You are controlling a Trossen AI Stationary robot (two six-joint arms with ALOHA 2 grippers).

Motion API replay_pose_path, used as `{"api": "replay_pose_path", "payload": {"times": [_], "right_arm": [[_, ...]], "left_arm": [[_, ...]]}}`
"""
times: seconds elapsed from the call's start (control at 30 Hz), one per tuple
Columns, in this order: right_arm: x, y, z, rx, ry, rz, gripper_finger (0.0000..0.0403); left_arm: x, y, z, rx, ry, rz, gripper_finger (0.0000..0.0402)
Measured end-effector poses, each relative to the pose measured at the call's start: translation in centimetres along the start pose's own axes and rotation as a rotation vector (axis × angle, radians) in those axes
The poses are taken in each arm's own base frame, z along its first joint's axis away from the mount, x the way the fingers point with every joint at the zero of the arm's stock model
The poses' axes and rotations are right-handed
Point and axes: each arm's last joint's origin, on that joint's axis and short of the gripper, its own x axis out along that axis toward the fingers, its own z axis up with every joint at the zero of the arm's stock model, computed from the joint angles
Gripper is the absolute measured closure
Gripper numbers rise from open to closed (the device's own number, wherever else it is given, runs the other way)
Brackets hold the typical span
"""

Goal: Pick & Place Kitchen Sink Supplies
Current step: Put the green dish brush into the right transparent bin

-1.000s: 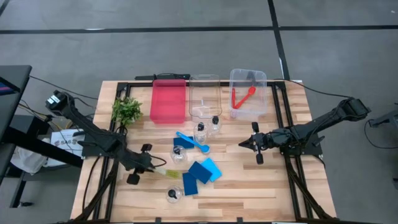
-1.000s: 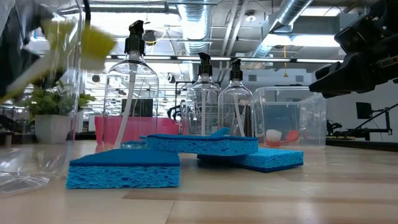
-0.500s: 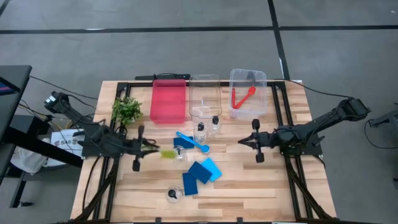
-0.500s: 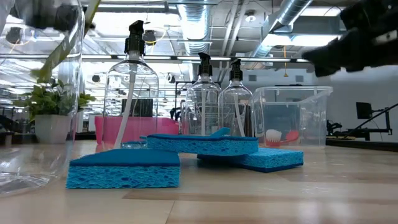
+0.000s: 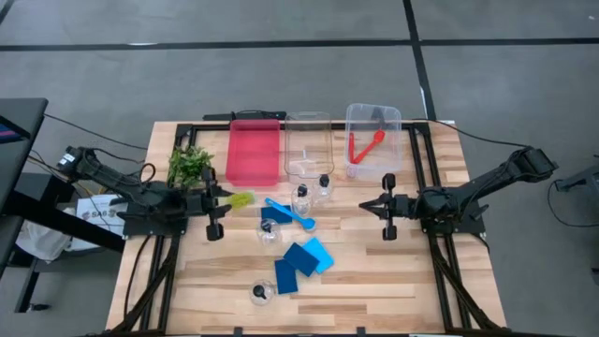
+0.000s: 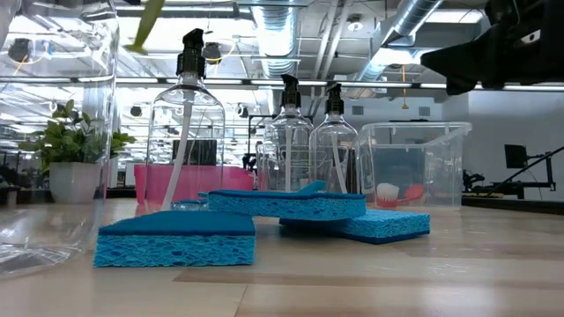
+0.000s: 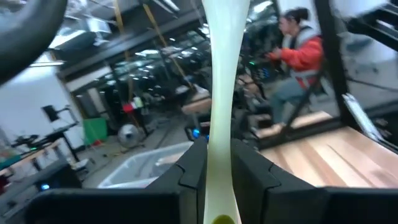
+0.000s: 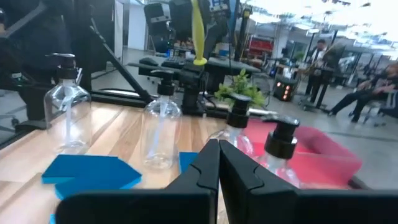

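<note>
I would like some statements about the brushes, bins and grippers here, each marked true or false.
1. The left gripper holds the yellow-green brush above the table. True.
2. The red brush lies on the red tray. False: it lies inside the clear bin at the far right; the red tray holds nothing that shows.
3. The right gripper is shut and holds nothing. True.
4. The blue brush is in the middle clear bin. False: it lies on the table, among the bottles.
5. The blue sponges sit on the table nearer the front edge than the bins. True.
</note>
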Motion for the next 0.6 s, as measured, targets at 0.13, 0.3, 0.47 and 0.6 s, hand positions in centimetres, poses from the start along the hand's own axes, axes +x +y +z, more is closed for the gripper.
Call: {"api": "replay_pose_path", "payload": {"times": [0.13,0.3,0.47,0.6], "right_arm": [[0.0,-0.1,0.4,0.02,-0.043,-0.009,0.0402],[0.0,-0.1,0.4,0.101,-0.043,-0.007,0.0402],[0.0,-0.1,0.4,0.118,-0.043,-0.006,0.0402],[0.0,-0.1,0.4,0.12,-0.043,-0.006,0.0402]], "left_arm": [[0.7,0.9,0.3,-0.034,-0.076,0.053,0.0347],[1.0,1.1,0.2,-0.06,-0.085,0.066,0.0347],[1.3,0.5,0.0,-0.092,-0.075,0.026,0.0347],[1.9,-0.1,-0.6,-0.078,-0.056,-0.006,0.0347]]}}
